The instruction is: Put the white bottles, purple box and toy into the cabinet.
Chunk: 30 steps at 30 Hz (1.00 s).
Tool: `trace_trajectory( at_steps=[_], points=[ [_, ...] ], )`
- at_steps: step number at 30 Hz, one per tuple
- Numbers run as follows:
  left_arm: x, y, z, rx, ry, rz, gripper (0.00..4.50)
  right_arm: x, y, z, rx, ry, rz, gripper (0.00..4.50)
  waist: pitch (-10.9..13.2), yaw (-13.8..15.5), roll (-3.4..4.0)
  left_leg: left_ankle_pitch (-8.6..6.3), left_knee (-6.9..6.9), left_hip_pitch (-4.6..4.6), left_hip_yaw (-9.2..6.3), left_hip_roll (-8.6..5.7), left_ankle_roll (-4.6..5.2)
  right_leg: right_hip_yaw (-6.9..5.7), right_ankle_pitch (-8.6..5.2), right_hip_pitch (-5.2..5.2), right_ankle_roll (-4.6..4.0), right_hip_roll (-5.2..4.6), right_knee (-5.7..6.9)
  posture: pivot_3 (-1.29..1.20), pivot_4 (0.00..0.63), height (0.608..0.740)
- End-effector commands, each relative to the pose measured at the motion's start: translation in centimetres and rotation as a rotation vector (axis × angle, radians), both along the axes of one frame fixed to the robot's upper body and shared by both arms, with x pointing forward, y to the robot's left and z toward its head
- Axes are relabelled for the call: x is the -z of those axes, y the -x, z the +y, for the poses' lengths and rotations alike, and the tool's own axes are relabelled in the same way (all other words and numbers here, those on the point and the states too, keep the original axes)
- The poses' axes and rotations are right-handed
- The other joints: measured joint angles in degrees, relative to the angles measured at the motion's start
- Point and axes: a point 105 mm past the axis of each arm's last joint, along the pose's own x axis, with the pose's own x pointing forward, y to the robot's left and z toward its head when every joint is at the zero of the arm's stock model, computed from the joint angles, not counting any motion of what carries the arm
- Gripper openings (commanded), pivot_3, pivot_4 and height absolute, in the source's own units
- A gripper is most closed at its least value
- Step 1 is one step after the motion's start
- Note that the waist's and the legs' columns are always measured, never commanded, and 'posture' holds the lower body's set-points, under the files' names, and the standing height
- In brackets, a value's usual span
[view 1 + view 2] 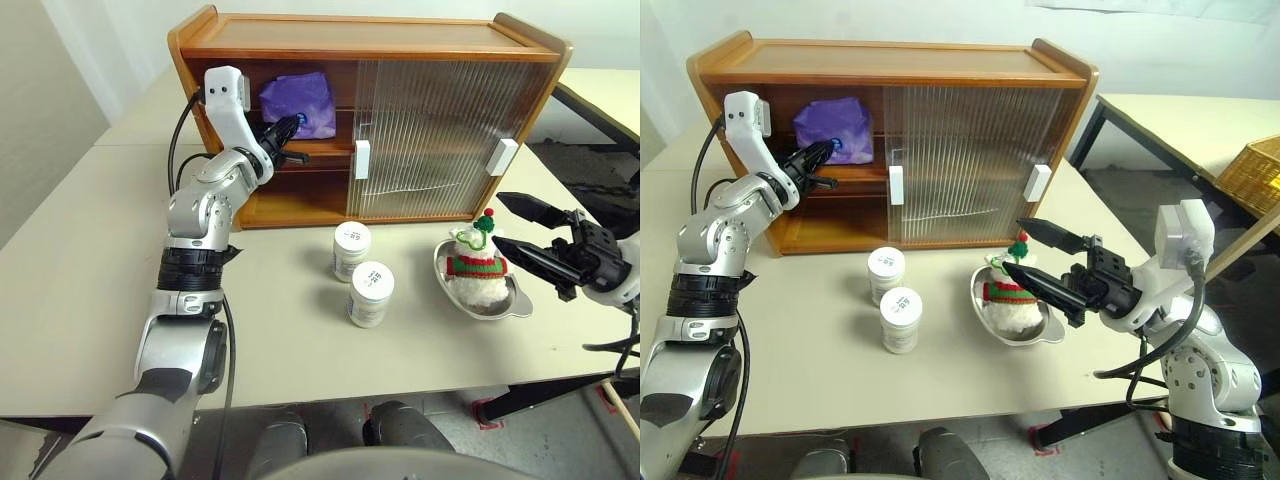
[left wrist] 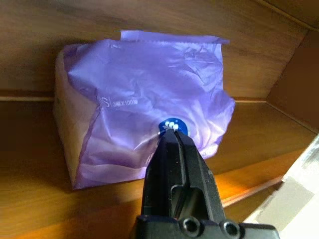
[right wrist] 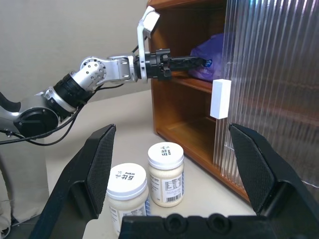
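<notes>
Two white bottles (image 1: pixel 360 273) upright on beige table (image 1: pixel 90 300), toy (image 1: pixel 478 268) in metal dish (image 1: pixel 520 302), right gripper (image 1: pixel 520 232) spread wide and empty beside it.

Seen from left wrist: left gripper (image 2: pixel 174 137) closed, tips against purple box (image 2: pixel 139 119) on upper shelf of cabinet (image 2: pixel 45 40). Could crumple soft wrap, or drag pack out on retreat.

Seen from right wrist: bottles near open cabinet side; plain pale wall behind.

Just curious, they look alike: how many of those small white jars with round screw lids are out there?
2. One short white plastic jar stands on the table before the wooden cabinet; the other jar stands just beside it, nearer the robot. More could hide behind the ribbed doors.
</notes>
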Motion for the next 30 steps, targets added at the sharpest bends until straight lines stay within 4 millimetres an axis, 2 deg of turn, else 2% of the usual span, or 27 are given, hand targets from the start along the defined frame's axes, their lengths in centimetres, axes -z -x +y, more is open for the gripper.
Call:
trace_trajectory(
  at_steps=[1, 2, 4, 5, 7, 9, 12, 15, 20, 27, 30],
  points=[
    [-0.6, 1.2, -1.3, 0.115, 0.068, -0.014, 0.02, -0.4, 0.2, -0.1, 0.004, 0.016, -0.014, 4.5, 0.0, -0.04, 0.0, 0.0, -0.01, -0.02, 0.0, 0.0, 0.0, 0.0, 0.0, -0.01, 0.0, 0.0, 0.0, -0.22, 0.0, 0.74],
    [-0.8, 1.8, -1.8, 0.157, 0.098, -0.011, 0.4, -0.4, 0.2, 0.0, 0.002, 0.017, -0.011, 4.5, 0.0, -0.02, 0.0, 0.0, -0.02, -0.04, 0.0, 0.0, 0.0, 0.0, 0.0, -0.03, -0.01, 0.0, -0.01, -0.22, 0.0, 0.74],
    [-1.6, 3.5, -2.9, 0.288, 0.136, -0.055, 0.88, -0.3, 0.3, 0.0, -0.002, 0.018, -0.005, 4.5, 0.0, 0.04, 0.01, 0.0, -0.01, -0.18, -0.02, -0.04, -0.01, -0.01, -0.02, -0.1, 0.01, 0.0, -0.02, -0.22, 0.0, 0.74],
    [-1.3, 4.2, -2.9, 0.319, 0.107, -0.055, 1.21, -0.3, 0.3, 0.0, -0.004, 0.018, -0.003, 4.5, -0.01, 0.03, 0.01, 0.0, -0.01, -0.24, -0.02, -0.04, -0.01, 0.0, -0.02, -0.15, 0.01, -0.01, -0.04, -0.22, 0.0, 0.74],
    [-0.1, 4.7, -2.0, 0.307, 0.016, -0.019, 1.91, -0.2, 0.3, 0.0, -0.009, 0.019, 0.002, 4.5, -0.01, -0.04, 0.02, -0.01, -0.02, -0.27, -0.02, -0.04, -0.04, 0.01, 0.01, -0.17, -0.09, 0.0, -0.05, -0.21, 0.0, 0.74],
    [0.3, 5.5, -1.3, 0.332, -0.054, -0.023, 2.53, 0.0, 0.3, 0.0, -0.02, 0.031, 0.01, 4.5, -0.04, -0.27, 0.07, -0.03, -0.07, -0.24, -0.02, -0.03, -0.04, 0.01, -0.03, -0.19, -0.15, 0.0, -0.04, -0.2, 0.0, 0.74],
    [0.0, 6.9, -1.2, 0.414, -0.076, -0.04, 3.6, 0.1, 0.4, 0.0, -0.038, 0.03, 0.014, 4.5, -0.03, -0.04, 0.05, -0.04, -0.1, -0.28, -0.04, -0.02, -0.04, 0.0, -0.05, -0.23, -0.18, 0.0, -0.03, -0.2, 0.0, 0.74],
    [1.3, 8.8, -1.2, 0.526, -0.138, -0.005, 4.49, 0.1, 0.2, 0.4, -0.044, 0.024, 0.007, 4.5, -0.03, 0.37, 0.05, -0.05, -0.04, -0.33, -0.07, -0.03, -0.03, 0.01, -0.03, -0.24, -0.21, -0.02, -0.06, -0.2, 0.0, 0.74],
    [5.3, 10.4, -0.8, 0.593, -0.313, 0.121, 4.49, 0.8, 0.0, 1.0, -0.061, 0.046, 0.009, 4.5, -0.07, 0.45, 0.11, -0.08, -0.09, -0.29, -0.17, 0.03, -0.03, -0.01, 0.19, -0.31, -0.68, -0.02, -0.04, -0.2, 0.0, 0.74],
    [8.6, 10.8, -0.4, 0.61, -0.416, 0.172, 4.49, 0.4, 0.0, 1.3, -0.072, 0.03, -0.005, 4.5, -0.16, 0.34, 0.27, -0.08, -0.08, -0.56, -0.18, 0.1, -0.03, -0.03, 0.26, -0.63, -0.83, -0.03, -0.03, -0.2, 0.0, 0.74],
    [9.6, 11.0, -0.7, 0.62, -0.384, 0.187, 4.49, 0.8, 0.1, 1.4, -0.091, 0.076, 0.001, 4.5, -0.21, 0.22, 0.34, -0.07, -0.09, -0.74, -0.18, 0.11, -0.03, -0.04, 0.26, -0.83, -0.83, -0.03, 0.0, -0.22, 0.0, 0.74]
  ],
)
